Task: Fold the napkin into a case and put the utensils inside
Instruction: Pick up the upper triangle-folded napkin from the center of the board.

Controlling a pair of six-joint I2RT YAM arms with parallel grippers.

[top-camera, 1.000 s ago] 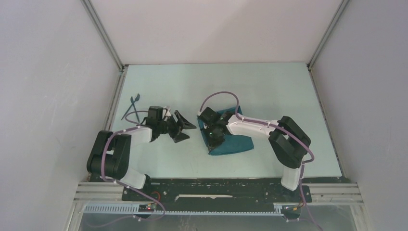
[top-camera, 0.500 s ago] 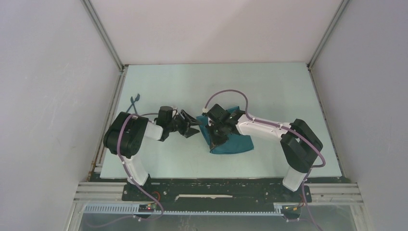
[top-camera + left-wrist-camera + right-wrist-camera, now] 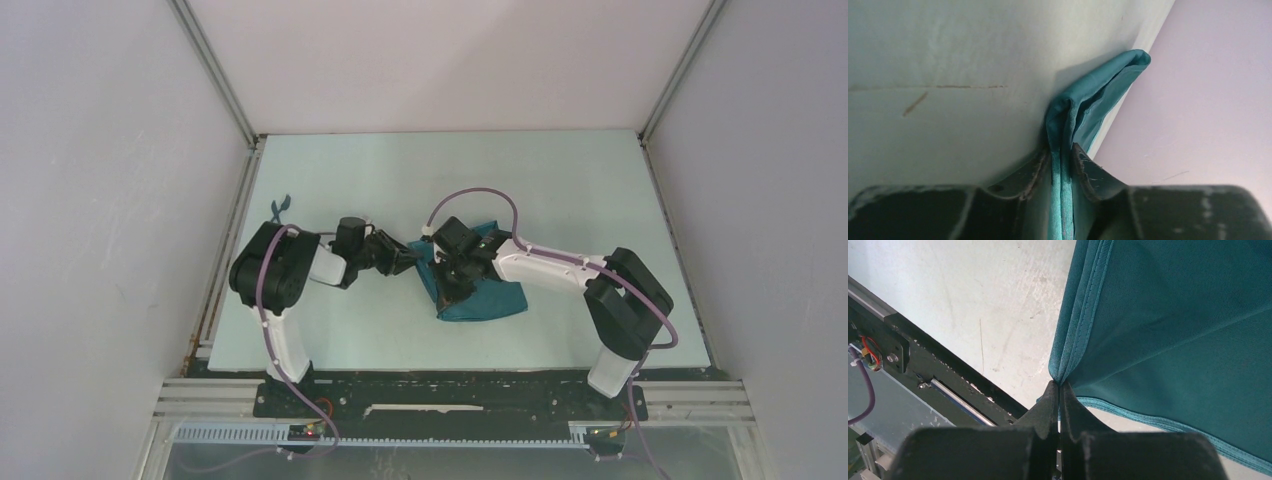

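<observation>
The teal napkin [image 3: 495,298] lies folded into a loose, roughly square pad at mid-table; no narrow case shape shows. My left gripper [image 3: 408,260] reaches in from the left and is shut on the napkin's left edge. In the left wrist view the doubled cloth [image 3: 1098,85] runs between both fingers of that gripper [image 3: 1062,160]. My right gripper [image 3: 449,288] sits over the napkin's near-left part. In the right wrist view it [image 3: 1059,387] is shut on a pinch of the hemmed edge [image 3: 1173,315]. A dark utensil tip [image 3: 279,207] pokes out behind the left arm at far left.
Grey enclosure walls close in the pale table [image 3: 560,180] on three sides. The black base rail [image 3: 450,395] runs along the near edge. The left arm's elbow [image 3: 270,270] stands over the utensils' spot. A purple cable [image 3: 470,195] loops above the right wrist.
The left arm edged right to the napkin's left edge, and its jaws closed on the cloth. The right gripper stayed pinched on the napkin, shifting slightly.
</observation>
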